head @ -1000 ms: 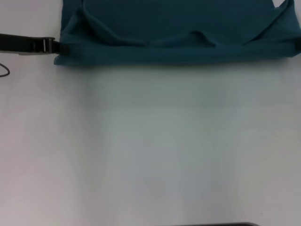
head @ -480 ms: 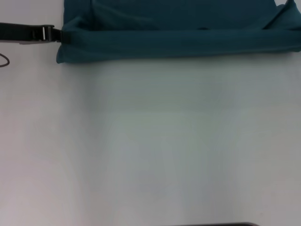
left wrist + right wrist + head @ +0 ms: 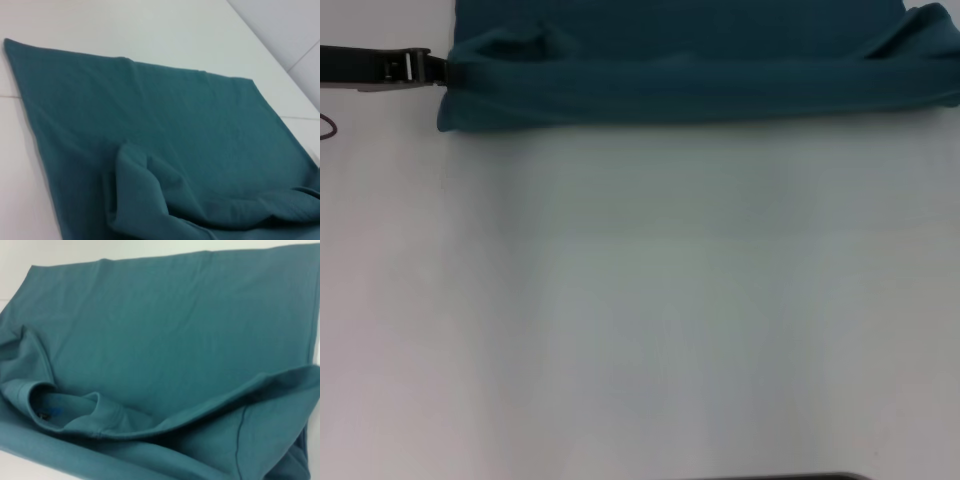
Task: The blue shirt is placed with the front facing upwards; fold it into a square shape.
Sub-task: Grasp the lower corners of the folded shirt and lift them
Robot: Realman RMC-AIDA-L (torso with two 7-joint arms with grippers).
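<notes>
Head view: the left gripper (image 3: 438, 70) pinches the blue shirt (image 3: 690, 85) at its folded edge (carrying the fold over, I judge); shirt stretches rightward from it; right gripper unseen.

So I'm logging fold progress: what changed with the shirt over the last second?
The blue shirt's near folded edge moved a little farther from the robot and smoothed out: the sagging creases along it flattened into a rolled fold. The left gripper at its left corner shifted slightly away too. The white table is unchanged.
</notes>
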